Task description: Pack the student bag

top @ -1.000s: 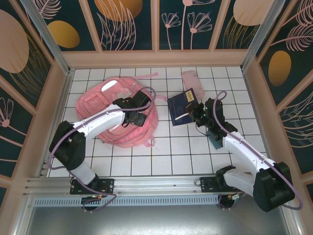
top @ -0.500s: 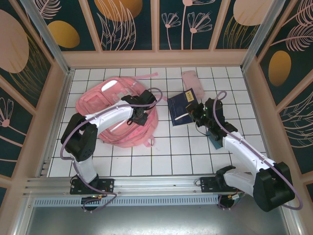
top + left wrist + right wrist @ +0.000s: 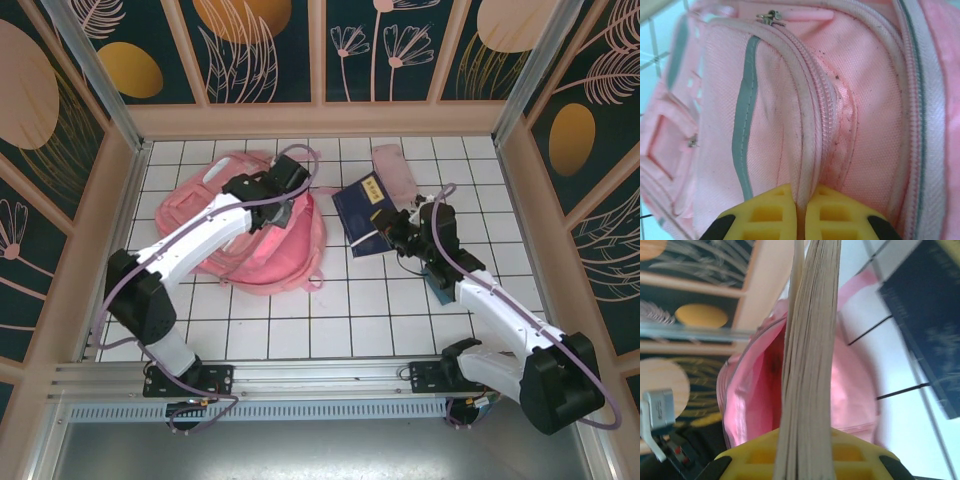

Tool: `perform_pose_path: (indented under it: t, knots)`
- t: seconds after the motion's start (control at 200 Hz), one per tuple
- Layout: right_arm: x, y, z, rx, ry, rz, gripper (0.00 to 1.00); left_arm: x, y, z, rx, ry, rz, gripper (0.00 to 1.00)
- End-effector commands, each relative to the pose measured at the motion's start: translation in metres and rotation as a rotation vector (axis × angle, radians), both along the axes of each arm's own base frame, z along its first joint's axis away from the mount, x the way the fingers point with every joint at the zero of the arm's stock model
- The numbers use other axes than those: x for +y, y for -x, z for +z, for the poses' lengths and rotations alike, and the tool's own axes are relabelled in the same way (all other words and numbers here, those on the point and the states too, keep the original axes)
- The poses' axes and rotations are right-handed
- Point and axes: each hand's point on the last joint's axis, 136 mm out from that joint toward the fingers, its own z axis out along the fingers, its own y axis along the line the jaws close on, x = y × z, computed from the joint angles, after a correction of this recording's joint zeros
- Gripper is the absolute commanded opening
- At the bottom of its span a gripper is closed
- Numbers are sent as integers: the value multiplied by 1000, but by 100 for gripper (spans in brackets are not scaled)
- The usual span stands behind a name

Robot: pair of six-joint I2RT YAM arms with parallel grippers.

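The student bag [image 3: 235, 240] is a big pink backpack lying left of centre on the white tiled floor. My left gripper [image 3: 282, 207] is over its right upper part, shut on the piped zipper edge [image 3: 807, 150] of the bag, with the yellow fingertips [image 3: 765, 215] pressed on both sides of it. My right gripper [image 3: 395, 232] is shut on a dark blue book [image 3: 362, 208], held raised and tilted just right of the bag. In the right wrist view the book's page edges [image 3: 807, 365] stand between the yellow fingers, and beyond them the bag's mouth [image 3: 765, 375] gapes open, pink inside.
A small flat pink pouch [image 3: 393, 165] lies at the back, right of centre. A teal flat item [image 3: 440, 288] lies under the right arm. A dark blue flat surface [image 3: 930, 325] shows on the tiles at the right of the right wrist view. Wooden walls enclose the floor.
My left gripper closed on the bag's zipper edge and drew it toward the back, opening the mouth. My right gripper carried the book left, toward the bag.
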Motion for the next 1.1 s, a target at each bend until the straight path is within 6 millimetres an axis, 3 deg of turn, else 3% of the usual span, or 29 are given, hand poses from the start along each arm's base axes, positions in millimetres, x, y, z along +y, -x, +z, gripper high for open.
perform_pose_path:
  t: [0.0, 0.085, 0.205, 0.33, 0.47, 0.661, 0.791, 1.001, 1.096]
  knots:
    - [32, 7, 64, -234, -79, 163, 7, 10, -11, 51, -162, 0, 51, 6]
    - [45, 10, 63, -223, -75, 203, 7, 16, -16, 66, -215, 2, 95, 6]
    - [48, 4, 37, -139, 0, 149, 7, 20, -21, 95, -324, 64, 151, 6]
    - [72, 14, 30, -125, -17, 217, 7, 16, -19, 115, -390, 157, 131, 5]
    - [101, 20, 34, -134, -60, 312, 7, 9, -15, 119, -393, 214, 93, 6]
    - [141, 12, 27, -112, -107, 401, 7, 9, -11, 117, -385, 223, 85, 5]
    - [177, -7, 24, -120, -107, 433, 7, 10, -9, 119, -387, 234, 84, 5]
    - [231, -60, -17, -2, -155, 338, 5, 17, -7, 127, -411, 245, 119, 5]
    - [255, -85, -27, 4, -189, 303, 5, 21, -6, 130, -413, 242, 142, 5]
